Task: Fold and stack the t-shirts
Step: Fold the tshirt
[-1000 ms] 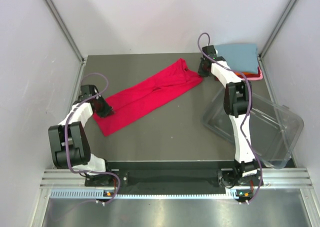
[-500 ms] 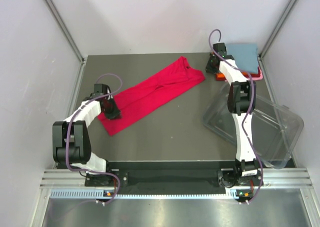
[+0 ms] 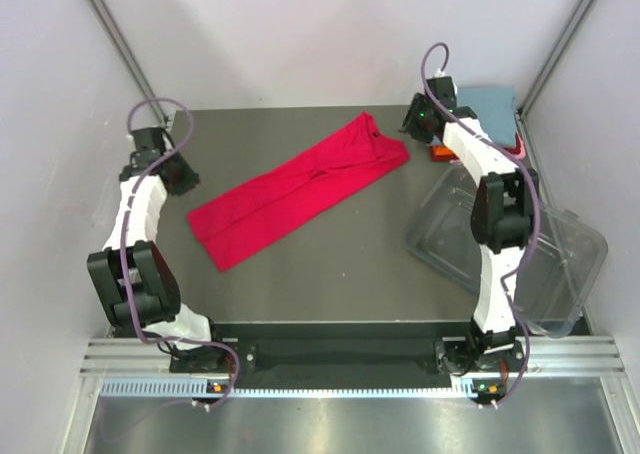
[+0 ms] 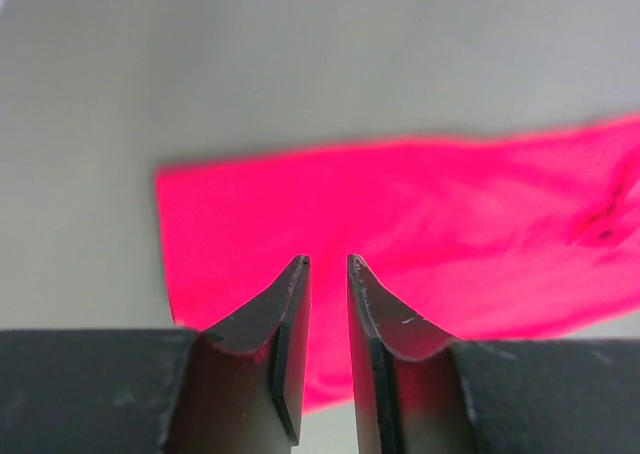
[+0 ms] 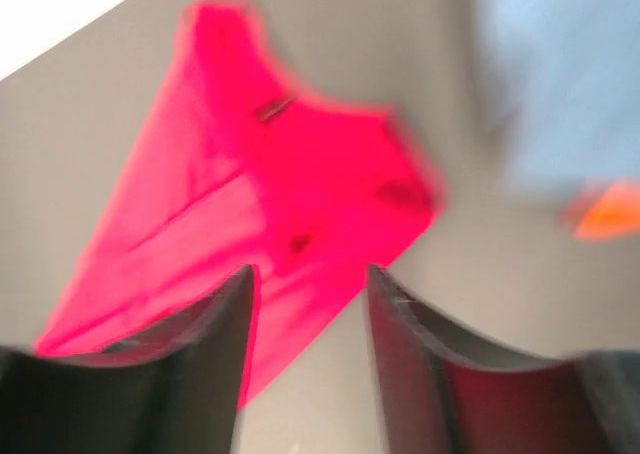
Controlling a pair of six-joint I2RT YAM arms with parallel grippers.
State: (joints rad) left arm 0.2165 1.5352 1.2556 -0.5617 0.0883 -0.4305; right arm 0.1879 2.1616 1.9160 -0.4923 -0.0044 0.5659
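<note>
While the crimson t-shirt [image 3: 300,189] lies flat on the tabletop [image 3: 330,264] as a long diagonal strip, left claw [image 4: 328,264] hovers beside its near-left end, jaws narrowly apart, empty. Right claw [image 5: 308,274] hovers by its far-right end, jaws wide, empty. Blue-grey t-shirt [image 3: 492,109] sits stacked just right of it.

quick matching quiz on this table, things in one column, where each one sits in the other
1 red t-shirt
2 blue-grey t-shirt
3 clear plastic tub
4 orange t-shirt

A top of the stack, far right corner
B near right side of the table
C stretched diagonally across the middle
D edge peeking from under the stack

Pairs: 1-C, 2-A, 3-B, 4-D
</note>
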